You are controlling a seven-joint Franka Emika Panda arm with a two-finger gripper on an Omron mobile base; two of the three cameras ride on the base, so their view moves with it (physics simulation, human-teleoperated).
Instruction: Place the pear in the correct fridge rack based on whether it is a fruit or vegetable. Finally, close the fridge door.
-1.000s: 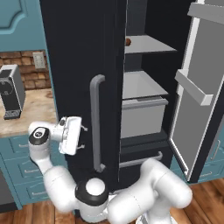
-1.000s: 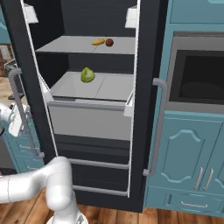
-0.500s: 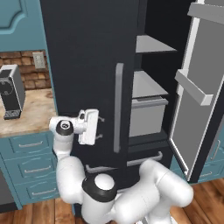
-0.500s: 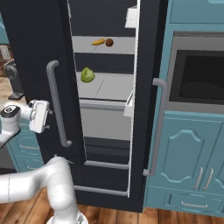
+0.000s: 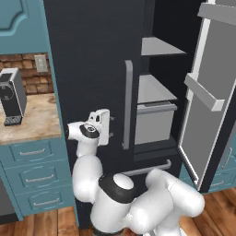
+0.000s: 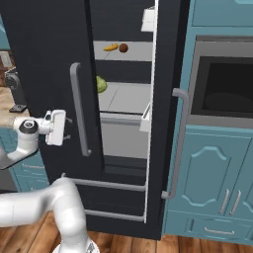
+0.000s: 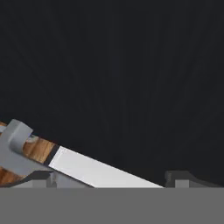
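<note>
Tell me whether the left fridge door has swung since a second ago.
Yes. The left fridge door has swung toward closed: in the right base view its edge now covers part of the green leafy vegetable and nears the banana on the fridge rack.

The white arm rises from the base, bends at a dark-ringed elbow and reaches forward at about mid height, its forearm roughly level. The wrist turns the hand so that the pincer (image 5: 112, 125) points to the right, its two small dark fingertips (image 6: 67, 120) spread wide apart and nothing between them. In the hand view both fingertips (image 7: 183, 176) rise at the bottom edge.
</note>
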